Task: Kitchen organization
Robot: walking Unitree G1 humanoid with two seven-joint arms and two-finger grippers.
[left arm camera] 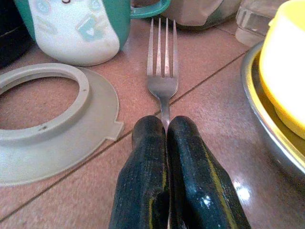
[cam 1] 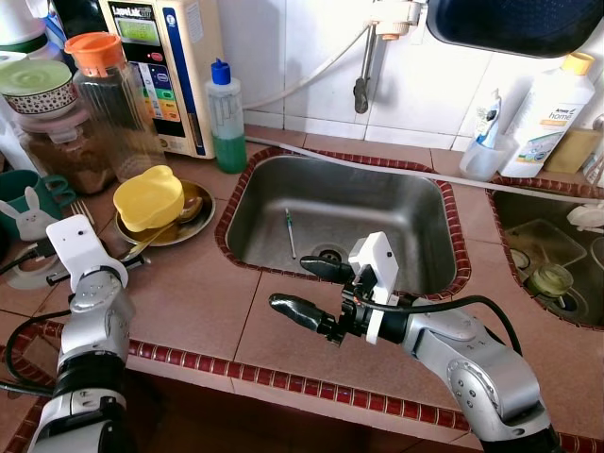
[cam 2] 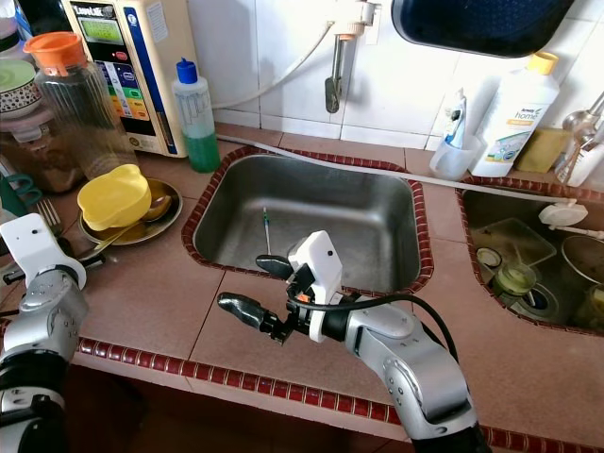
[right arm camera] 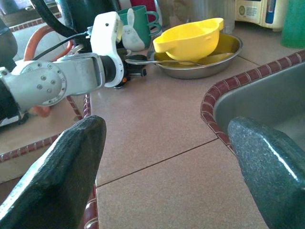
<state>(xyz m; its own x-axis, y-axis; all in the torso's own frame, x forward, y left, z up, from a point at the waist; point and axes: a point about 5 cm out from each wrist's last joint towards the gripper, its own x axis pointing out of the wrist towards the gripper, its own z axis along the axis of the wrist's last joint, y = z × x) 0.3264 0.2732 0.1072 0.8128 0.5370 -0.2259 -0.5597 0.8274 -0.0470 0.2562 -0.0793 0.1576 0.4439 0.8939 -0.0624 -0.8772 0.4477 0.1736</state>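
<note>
A steel fork [left arm camera: 162, 71] lies on the tiled counter, tines toward a teal and white mug [left arm camera: 76, 28]. My left gripper [left arm camera: 166, 126] is shut on the fork's handle, low on the counter at the left. A yellow bowl [cam 1: 148, 196] lies right side up on a metal plate [cam 1: 203, 222] just right of the fork, with a spoon under it. My right gripper [cam 1: 293, 283] hovers open and empty over the counter by the front left corner of the steel sink [cam 1: 396, 208]. A thin green-handled tool [cam 1: 290, 231] lies in the sink.
A white ring lid [left arm camera: 47, 124] lies beside the fork. At the back left stand a pitcher with an orange lid [cam 1: 113, 94], a water appliance [cam 1: 170, 66] and a green soap bottle [cam 1: 226, 118]. A second sink [cam 1: 547, 255] with dishes is at the right.
</note>
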